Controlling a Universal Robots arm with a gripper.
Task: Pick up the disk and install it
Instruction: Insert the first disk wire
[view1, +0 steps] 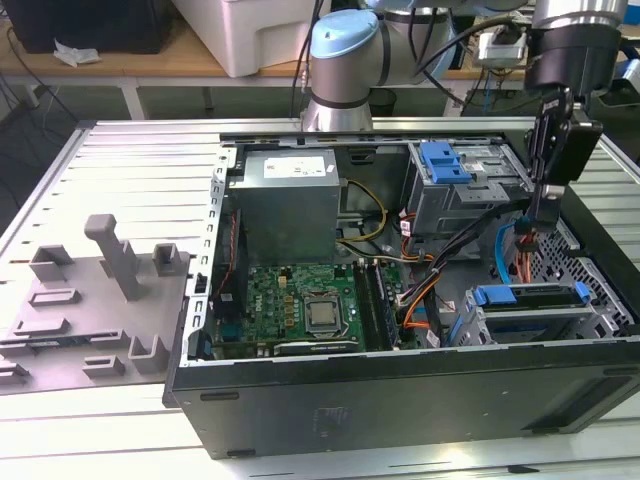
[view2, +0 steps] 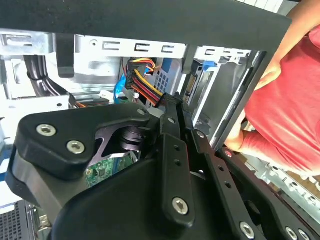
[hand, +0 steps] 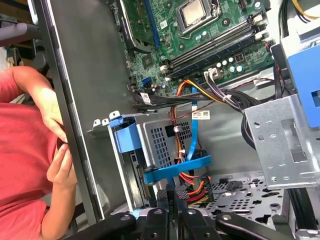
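1. Cables (hand: 194, 189) bunch right under the gripper (hand: 173, 199), whose claw is nearly together on something. A descent here could snag or unplug them.
2. Hand (hand: 61, 162) of a person is just outside the case (hand: 82, 75) wall, so a sideways swing risks contact.
3. Disk (view1: 530, 298) lies in the low cage (view1: 520, 328) at the exterior view's right, ringed by its blue bracket. If it is not fully seated, a skewed push could jam it.
4. Case also holds a board (view1: 300, 300), a power supply (view1: 290, 200) and an upper cage (view1: 460, 195).
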